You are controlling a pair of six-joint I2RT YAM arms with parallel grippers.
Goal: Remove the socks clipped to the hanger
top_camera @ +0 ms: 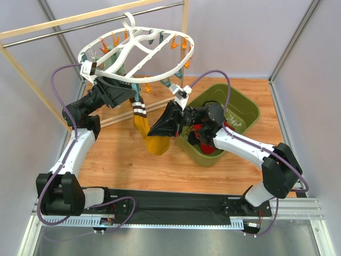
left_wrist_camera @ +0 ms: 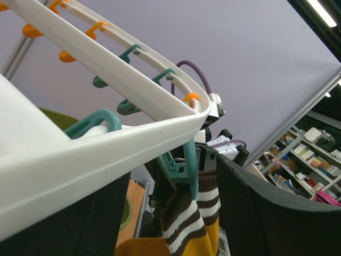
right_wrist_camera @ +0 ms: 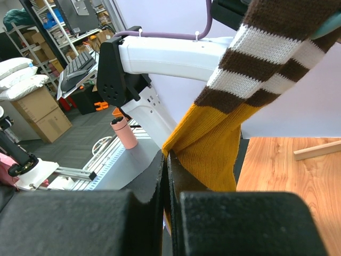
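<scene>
Right gripper [top_camera: 157, 128] is clenching the mustard sock [top_camera: 154, 141], which is hanging from a teal clip [left_wrist_camera: 184, 166] under the hanger's [top_camera: 123, 52] near rim. Left gripper [top_camera: 123, 92] is standing spread beneath that rim. Recommended: pull steadily downward, brace the hanger, then move right to the bin [top_camera: 242, 101].

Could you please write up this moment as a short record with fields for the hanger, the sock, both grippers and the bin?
hanger: white oval frame, more than one sock visibly clipped to it
mustard sock: brown and white striped cuff, held by a teal clip
left gripper: open, fingers either side of that clip
right gripper: shut on the mustard sock below the cuff
bin: green, red socks inside
</scene>
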